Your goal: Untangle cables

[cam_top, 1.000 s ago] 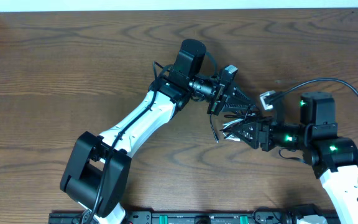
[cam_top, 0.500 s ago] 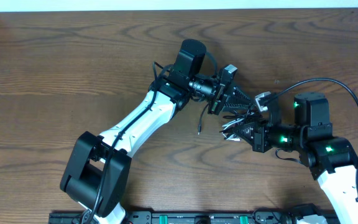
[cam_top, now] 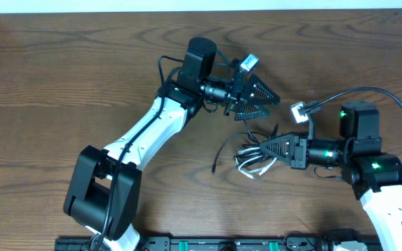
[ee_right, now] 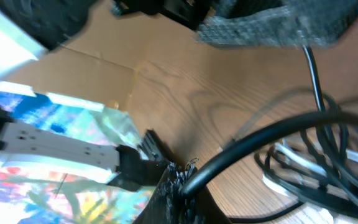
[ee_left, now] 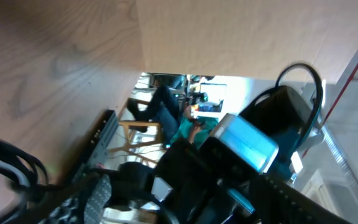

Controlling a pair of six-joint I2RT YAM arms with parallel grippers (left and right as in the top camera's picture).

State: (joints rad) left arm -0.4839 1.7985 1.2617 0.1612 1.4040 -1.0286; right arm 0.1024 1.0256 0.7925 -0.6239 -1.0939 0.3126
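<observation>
The cables (cam_top: 248, 159), several thin black loops and some white cords (cam_top: 255, 168), hang tangled between the arms. One loose black end (cam_top: 215, 167) trails to the left. My right gripper (cam_top: 262, 148) is shut on a black cable at the bundle's right edge. In the right wrist view that cable (ee_right: 253, 146) runs out of the shut jaws (ee_right: 182, 182) toward the tangle (ee_right: 319, 158). My left gripper (cam_top: 269, 104) hangs open above and behind the bundle with nothing in it. Its textured pad (ee_left: 91, 199) shows in the left wrist view, with black loops (ee_left: 11, 168) at the left edge.
A thick black wire (cam_top: 368, 92) arcs from the right arm's wrist camera (cam_top: 299, 110) over its base. The table's front rail (cam_top: 208, 244) runs along the bottom edge. Bare wood lies to the left and behind the arms.
My left gripper opened, let go of the cables and drew back to the left. The bundle now hangs from my right gripper. My right gripper shut on a black cable.
</observation>
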